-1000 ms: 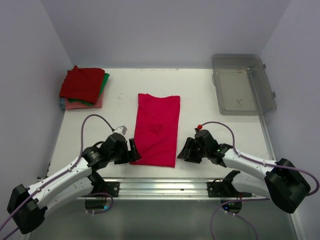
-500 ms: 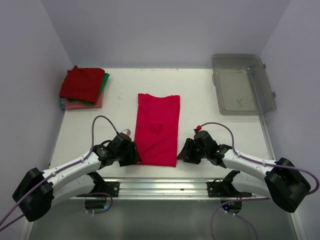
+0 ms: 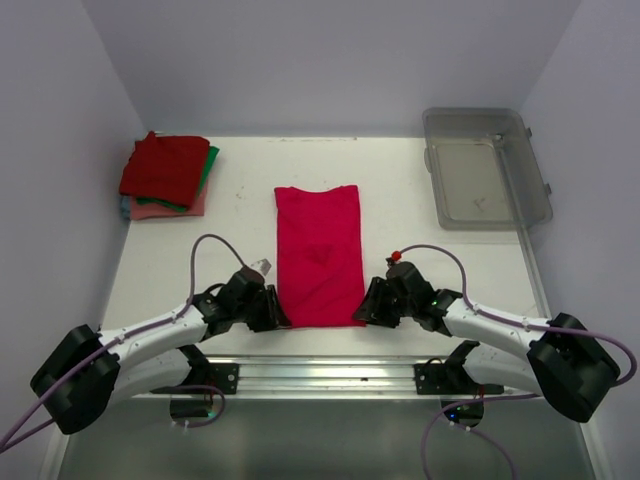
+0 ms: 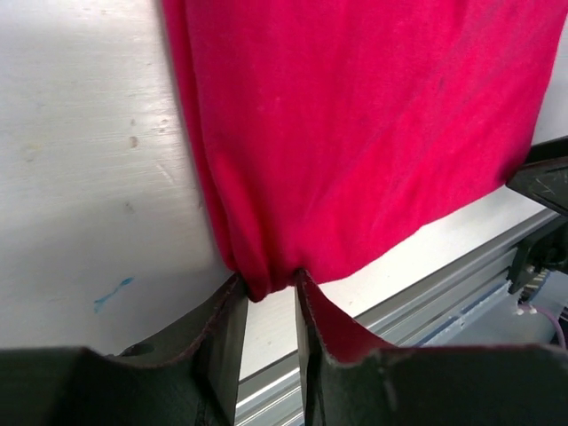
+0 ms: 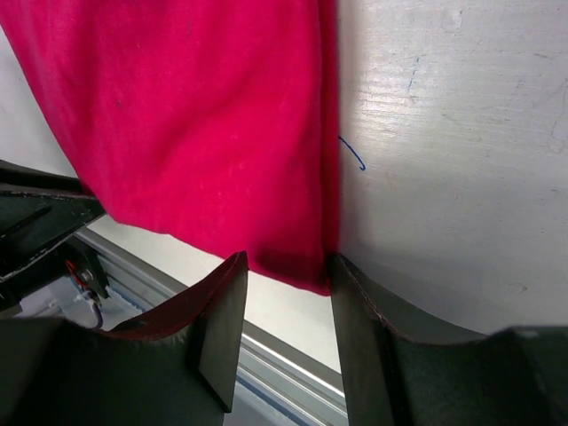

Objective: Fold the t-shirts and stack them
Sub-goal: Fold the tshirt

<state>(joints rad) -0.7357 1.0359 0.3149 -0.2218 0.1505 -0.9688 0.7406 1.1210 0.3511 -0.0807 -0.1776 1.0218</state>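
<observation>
t-shirt (image 3: 318,255) near-left corner, left end effector (image 4: 269,284) pinching

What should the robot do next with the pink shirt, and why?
Probably close the right gripper on the near corner of the pink shirt: its fingers straddle flat cloth, while the left gripper has its corner pinched and bunched.

Left gripper (image 4: 270,284) is pinching the crimson t-shirt (image 3: 318,250) at its near-left corner — right gripper (image 5: 287,264) is straddling the near-right, jaws apart.

crimson-pink tee (image 3: 318,255): folded lengthwise, centre, near-left corner bunched | folded tees (image 3: 165,175): stacked far-left
</observation>
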